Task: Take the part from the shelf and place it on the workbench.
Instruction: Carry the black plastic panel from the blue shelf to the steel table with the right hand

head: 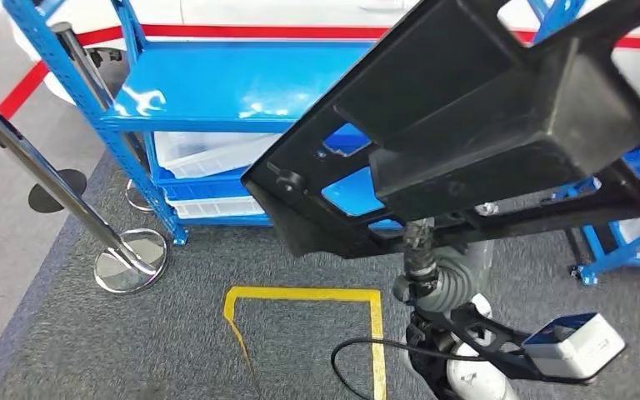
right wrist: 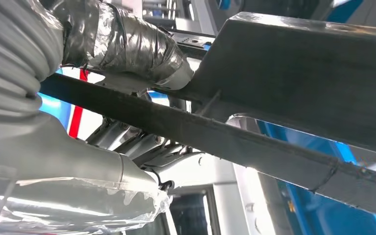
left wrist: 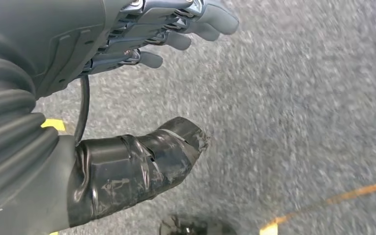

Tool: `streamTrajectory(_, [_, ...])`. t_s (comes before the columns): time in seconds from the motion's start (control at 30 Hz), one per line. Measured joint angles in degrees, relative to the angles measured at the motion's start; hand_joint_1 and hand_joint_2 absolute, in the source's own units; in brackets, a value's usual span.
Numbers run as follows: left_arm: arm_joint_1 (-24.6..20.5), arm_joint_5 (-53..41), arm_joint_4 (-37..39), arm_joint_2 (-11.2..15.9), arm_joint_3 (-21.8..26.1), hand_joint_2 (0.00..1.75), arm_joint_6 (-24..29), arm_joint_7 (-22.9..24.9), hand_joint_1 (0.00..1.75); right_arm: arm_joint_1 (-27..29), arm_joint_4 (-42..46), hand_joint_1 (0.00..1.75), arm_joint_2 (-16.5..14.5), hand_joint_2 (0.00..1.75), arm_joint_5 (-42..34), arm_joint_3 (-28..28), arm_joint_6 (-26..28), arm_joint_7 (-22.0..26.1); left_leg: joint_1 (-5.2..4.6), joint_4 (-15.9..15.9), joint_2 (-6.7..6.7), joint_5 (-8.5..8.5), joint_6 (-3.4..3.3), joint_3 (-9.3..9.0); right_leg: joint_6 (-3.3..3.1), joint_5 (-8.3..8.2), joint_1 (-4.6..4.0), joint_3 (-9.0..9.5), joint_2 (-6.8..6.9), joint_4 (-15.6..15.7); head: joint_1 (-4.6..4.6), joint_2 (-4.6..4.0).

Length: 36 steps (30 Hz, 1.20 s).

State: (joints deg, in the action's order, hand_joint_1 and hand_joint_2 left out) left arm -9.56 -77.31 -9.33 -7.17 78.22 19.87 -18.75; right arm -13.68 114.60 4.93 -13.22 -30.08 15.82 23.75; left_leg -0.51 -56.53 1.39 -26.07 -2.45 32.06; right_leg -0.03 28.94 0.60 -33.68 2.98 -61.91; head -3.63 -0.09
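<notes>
One right hand [right wrist: 127, 73] holds the black plastic part [head: 483, 125] before the blue shelf [head: 242, 83]; left hand [left wrist: 142, 73] fingers [left wrist: 176, 39] spread wide, holding nothing.

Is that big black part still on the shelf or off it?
Off it: the black part is lifted clear of the blue shelf, gripped by the right hand.

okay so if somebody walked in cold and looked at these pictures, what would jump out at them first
The big black plastic part fills the upper right of the head view, lifted in front of the blue shelf, with the right hand gripping one of its bars in the right wrist view. Next, the chrome post on its round base at the left, and the yellow floor marking on the grey carpet. The left hand hangs open over the carpet.
</notes>
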Motion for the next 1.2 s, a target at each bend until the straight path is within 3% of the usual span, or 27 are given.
streamTrajectory(0.1, [-0.1,0.0,0.0,0.0,0.1,1.75,-0.1,0.0,0.00,0.5,-0.3,1.75,0.0,1.75,-0.5,0.0,-0.2,0.1,0.13,0.3,-1.40,0.61,-0.49,0.40,0.14,4.97,-0.02,-4.50,-2.38,-9.9,0.27,0.00])
streamTrajectory(0.13, [-0.1,0.0,0.0,0.0,0.1,1.75,-0.1,0.0,0.00,0.7,-0.4,1.75,0.0,1.75,-1.0,0.0,-0.4,0.2,0.12,0.1,-2.04,0.65,-0.50,0.62,0.22,5.44,0.00,-5.50,-2.53,-12.2,0.28,0.00])
streamTrajectory(0.17, [0.0,0.0,0.0,0.0,0.1,1.75,-0.2,-0.1,0.00,0.9,-0.6,1.75,0.1,1.75,-1.7,0.0,-0.9,0.3,0.12,-0.2,-2.73,0.64,-0.46,0.82,0.29,4.83,0.06,-5.59,-2.62,-12.5,0.27,0.00])
streamTrajectory(0.23, [0.0,-0.1,0.0,0.0,0.2,1.75,-0.6,0.0,0.00,1.0,-0.8,1.75,0.1,1.75,-3.5,0.0,-2.2,0.6,0.21,-1.1,-4.19,0.47,-0.19,1.24,0.40,1.25,0.33,-2.99,-3.33,-7.3,0.30,0.00])
streamTrajectory(0.27, [0.0,-0.2,0.0,0.0,0.2,1.75,-0.9,0.1,0.00,1.0,-0.9,1.75,0.1,1.75,-4.3,0.0,-2.9,0.8,0.21,-1.7,-4.87,0.29,0.08,1.61,0.45,-0.07,0.50,-1.40,-4.54,-3.9,0.29,0.00])
streamTrajectory(0.33, [0.0,-0.3,0.0,0.0,0.2,1.75,-1.4,0.5,0.00,1.1,-0.9,1.75,0.1,1.75,-5.6,0.0,-4.3,1.3,0.28,-2.9,-6.14,0.13,0.69,2.64,0.37,-1.08,0.70,0.42,-6.53,0.3,0.25,0.00])
streamTrajectory(0.37, [0.0,-0.3,0.0,0.0,0.3,1.75,-1.7,0.7,0.00,1.2,-1.0,1.75,0.1,1.75,-6.1,0.0,-4.8,1.4,0.37,-3.1,-6.69,0.24,1.04,3.13,0.23,-0.85,0.61,0.44,-6.90,0.6,0.25,0.00])
streamTrajectory(0.43, [0.3,-0.4,0.0,0.0,0.3,1.75,-2.1,1.1,0.00,1.3,-1.0,1.75,0.0,1.75,-6.7,0.0,-5.4,1.6,0.65,-3.2,-7.37,0.50,1.66,3.72,-0.35,-1.18,0.52,0.35,-5.85,0.9,0.27,0.00])
streamTrajectory(0.5, [0.5,-0.4,0.0,0.0,0.4,1.75,-2.4,1.4,0.00,1.4,-1.0,1.75,-0.1,1.75,-7.0,0.0,-5.9,1.8,0.60,-5.2,-5.84,-0.79,2.25,4.83,-0.93,-1.51,0.67,0.45,-4.60,1.3,-0.03,0.00])
streamTrajectory(0.6, [0.3,-0.6,0.0,-0.1,0.4,1.75,-2.7,1.7,0.00,1.6,-1.0,1.75,-0.3,1.75,-7.3,0.0,-6.1,2.1,0.82,-14.9,-2.67,-5.60,3.11,9.38,-1.30,-1.66,0.46,0.38,-2.40,1.5,-0.39,0.00])
streamTrajectory(0.67, [0.4,-0.7,0.0,-0.1,0.4,1.75,-2.9,2.1,0.00,1.9,-1.0,1.75,-0.3,1.75,-7.4,0.0,-6.3,2.2,1.02,-18.2,-2.19,-6.15,3.33,10.82,-1.33,-1.64,0.35,0.30,-0.92,1.5,-0.40,0.00])
streamTrajectory(0.7, [0.5,-0.7,0.0,-0.1,0.4,1.75,-2.9,2.2,0.00,2.0,-1.0,1.75,-0.3,1.75,-7.5,0.0,-6.3,2.2,1.06,-16.7,-1.99,-4.95,3.31,9.94,-1.31,-1.63,0.34,0.31,-0.26,1.5,-0.40,0.00])
streamTrajectory(0.73, [0.5,-0.8,0.0,-0.1,0.4,1.75,-3.0,2.2,0.00,2.1,-1.0,1.75,-0.3,1.75,-7.4,0.0,-6.4,2.3,1.05,-13.2,-1.41,-3.12,3.18,8.00,-1.27,-1.59,0.33,0.36,0.34,1.5,-0.41,0.00])
streamTrajectory(0.8, [0.4,-0.8,0.0,-0.1,0.4,1.75,-3.1,1.2,0.00,2.5,-0.8,1.75,-0.3,1.75,-7.3,0.0,-6.5,2.4,0.56,-5.6,0.92,-0.64,2.64,4.05,-1.04,-1.50,0.21,0.50,1.44,1.5,-0.38,0.00])
streamTrajectory(0.83, [0.3,-0.7,0.0,-0.1,0.4,1.75,-3.2,0.7,0.00,2.7,-0.7,1.75,-0.3,1.75,-7.3,0.0,-6.5,2.5,0.25,-3.4,1.73,-0.17,2.27,2.95,-0.83,-1.46,0.12,0.57,1.93,1.6,-0.36,0.00])
streamTrajectory(0.87, [0.3,-0.7,0.0,-0.1,0.4,1.75,-3.3,0.3,0.00,3.0,-0.5,1.75,-0.3,1.75,-7.2,0.0,-6.5,2.5,-0.07,-2.5,1.99,-0.23,1.93,2.66,-0.60,-1.44,0.06,0.66,2.39,1.7,-0.34,0.00])
streamTrajectory(0.93, [0.4,-0.8,0.0,-0.1,0.4,1.75,-3.1,0.1,0.00,3.3,-0.3,1.75,-0.3,1.75,-7.2,0.1,-6.5,2.5,-0.09,-2.0,0.82,0.15,1.19,2.52,0.05,-1.35,0.07,0.93,3.14,1.9,-0.35,0.00])
streamTrajectory(0.97, [0.5,-0.8,0.0,-0.1,0.4,1.75,-3.0,0.1,0.00,3.4,-0.2,1.75,-0.3,1.75,-7.3,0.1,-6.6,2.5,0.01,-1.5,0.28,0.40,0.84,2.23,0.36,-1.02,0.16,1.01,2.67,1.7,-0.27,0.00])
streamTrajectory(1.03, [0.4,-1.2,0.0,-0.2,0.4,1.75,-3.0,0.2,0.00,3.6,0.0,1.75,-0.2,1.75,-7.2,0.5,-6.6,2.4,0.30,-0.7,-0.70,0.94,-0.09,1.63,0.64,1.24,0.24,-0.38,0.11,-1.8,-0.03,0.00])
streamTrajectory(1.07, [0.4,-1.5,0.0,-0.2,0.4,1.75,-3.2,0.2,0.00,3.8,0.2,1.75,-0.2,1.75,-6.7,0.7,-6.5,2.2,0.23,-0.6,-1.23,1.04,-0.36,1.61,0.60,2.99,0.27,-1.93,-1.41,-5.2,0.15,0.00])
streamTrajectory(1.13, [0.3,-2.2,0.0,-0.2,0.4,1.75,-3.9,0.3,0.00,4.6,0.6,1.75,0.0,1.75,-5.2,1.3,-5.8,1.3,0.18,-0.6,-2.61,1.12,-0.62,1.71,0.59,5.69,0.26,-5.50,-2.66,-12.3,0.29,0.00])
streamTrajectory(1.17, [0.4,-2.6,0.0,-0.2,0.4,1.75,-4.3,0.4,0.00,5.0,0.8,1.75,0.1,1.75,-4.3,1.6,-5.3,0.8,0.17,-0.7,-3.43,1.12,-0.62,1.73,0.65,5.63,0.29,-6.33,-2.80,-13.8,0.29,0.00])
streamTrajectory(1.2, [0.4,-3.1,0.0,-0.1,0.4,1.75,-4.6,0.4,0.00,5.3,1.2,1.75,0.2,1.75,-3.5,1.8,-4.7,0.3,0.17,-0.8,-4.29,1.10,-0.58,1.74,0.69,4.46,0.35,-6.10,-2.90,-13.0,0.29,0.00])
